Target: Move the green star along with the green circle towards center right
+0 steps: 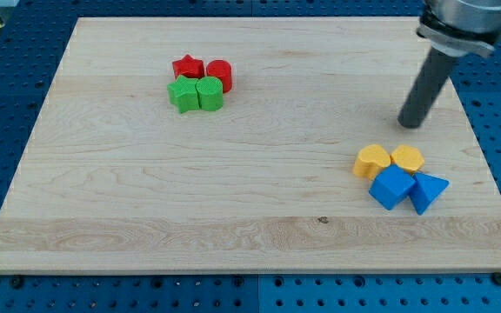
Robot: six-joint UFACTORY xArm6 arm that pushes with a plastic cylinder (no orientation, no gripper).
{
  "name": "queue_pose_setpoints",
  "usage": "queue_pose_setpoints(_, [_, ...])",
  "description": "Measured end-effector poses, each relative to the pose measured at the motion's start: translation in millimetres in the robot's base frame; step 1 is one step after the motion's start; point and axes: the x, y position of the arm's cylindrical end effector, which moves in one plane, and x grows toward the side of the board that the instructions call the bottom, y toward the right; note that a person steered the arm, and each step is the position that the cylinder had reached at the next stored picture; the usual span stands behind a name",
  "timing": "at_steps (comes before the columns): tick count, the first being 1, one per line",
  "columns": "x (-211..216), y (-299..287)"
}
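A green star (182, 93) lies at the board's upper left, touching a green circle (210, 92) on its right. A red star (188, 68) and a red circle (219, 73) sit just above them, touching. My tip (411, 123) rests on the board at the view's right, far to the right of the green blocks and just above the yellow blocks.
At the lower right lie two yellow blocks (372, 161) (407, 158), with a blue cube (392, 187) and a blue triangular block (428, 191) below them. The wooden board (233, 200) ends near the view's right edge, with blue pegboard around it.
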Motion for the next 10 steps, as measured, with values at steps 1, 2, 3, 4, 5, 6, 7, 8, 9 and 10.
queue_pose_setpoints(1, [-52.3, -36.8])
queue_pose_setpoints(2, [-81.1, -92.8])
queue_pose_setpoints(3, [-88.9, -127.5])
queue_pose_setpoints(4, [-88.9, -128.7])
queue_pose_setpoints(5, [-88.9, -128.7])
queue_pose_setpoints(6, [-80.0, -122.0])
queue_pose_setpoints(7, [-37.0, -100.4])
queue_pose_setpoints(8, [3.8, -98.4])
queue_pose_setpoints(9, [36.7, -98.6])
queue_pose_setpoints(10, [73.5, -130.7])
